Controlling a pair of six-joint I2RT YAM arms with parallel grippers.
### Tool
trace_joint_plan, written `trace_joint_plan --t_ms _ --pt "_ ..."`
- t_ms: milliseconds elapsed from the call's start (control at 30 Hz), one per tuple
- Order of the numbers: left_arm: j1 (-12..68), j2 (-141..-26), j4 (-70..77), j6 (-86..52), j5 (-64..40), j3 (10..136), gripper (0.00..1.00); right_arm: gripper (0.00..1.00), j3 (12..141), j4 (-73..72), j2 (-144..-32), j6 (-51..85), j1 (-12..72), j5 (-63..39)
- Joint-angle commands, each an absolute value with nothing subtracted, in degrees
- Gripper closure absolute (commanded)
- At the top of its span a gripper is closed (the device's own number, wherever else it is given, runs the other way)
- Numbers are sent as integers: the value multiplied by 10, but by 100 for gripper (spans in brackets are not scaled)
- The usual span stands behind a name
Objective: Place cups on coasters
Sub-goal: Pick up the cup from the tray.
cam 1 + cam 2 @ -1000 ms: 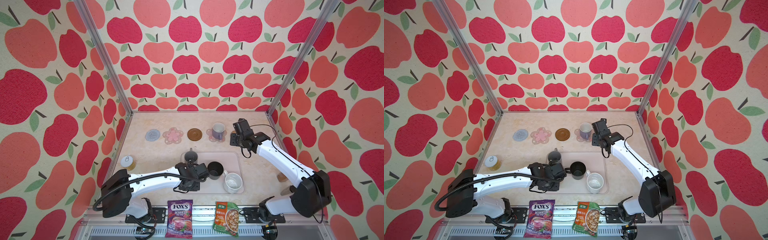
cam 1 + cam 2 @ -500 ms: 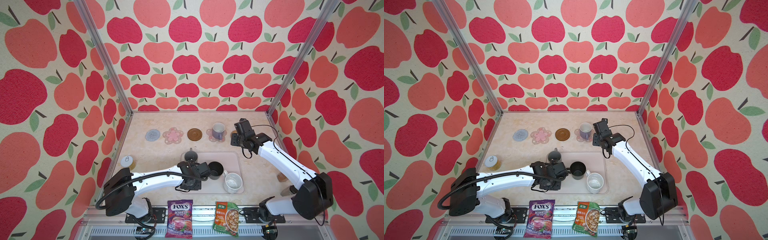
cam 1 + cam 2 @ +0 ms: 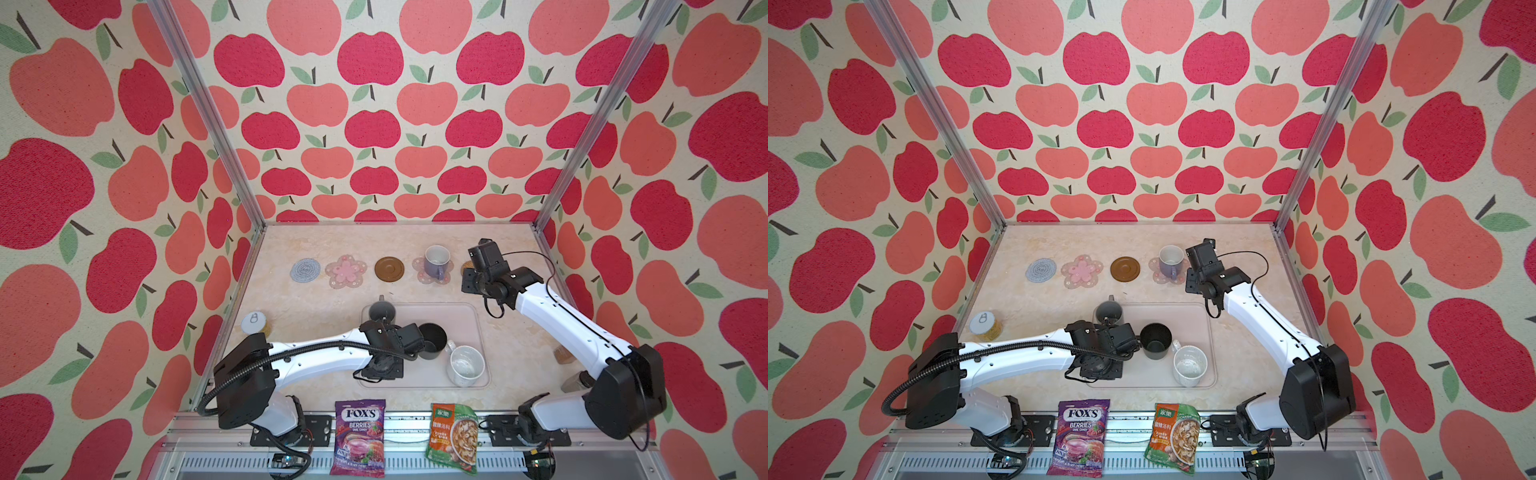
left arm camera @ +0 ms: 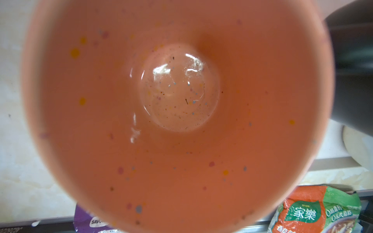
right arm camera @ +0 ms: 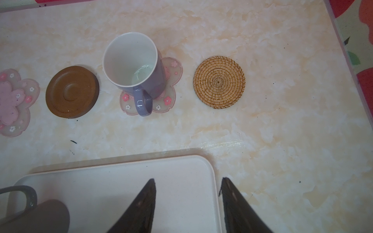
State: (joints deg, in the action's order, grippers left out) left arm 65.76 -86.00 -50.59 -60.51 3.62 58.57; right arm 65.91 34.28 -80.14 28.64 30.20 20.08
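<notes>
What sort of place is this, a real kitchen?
Likely a staged robot test booth, not a kitchen: apple-print walls on an aluminium frame, with a white left arm and right arm mounted along the front rail.

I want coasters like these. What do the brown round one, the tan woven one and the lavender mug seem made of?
Brown round coaster: probably wood, matte, turned concentric rings.
Tan woven coaster: rattan-like fibre, coiled strands visible.
Lavender mug: likely glazed ceramic, glossy glint on handle.
</notes>
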Motion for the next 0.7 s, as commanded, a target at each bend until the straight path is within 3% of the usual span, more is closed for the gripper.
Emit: trace_joint_plan --t_ms 0,667 --pt "662 -859 -557 -615 84 604 100 45 660 341 -790 292 297 204" --pt "666 -736 -637 -571 163 620 100 45 619 363 -730 294 297 224"
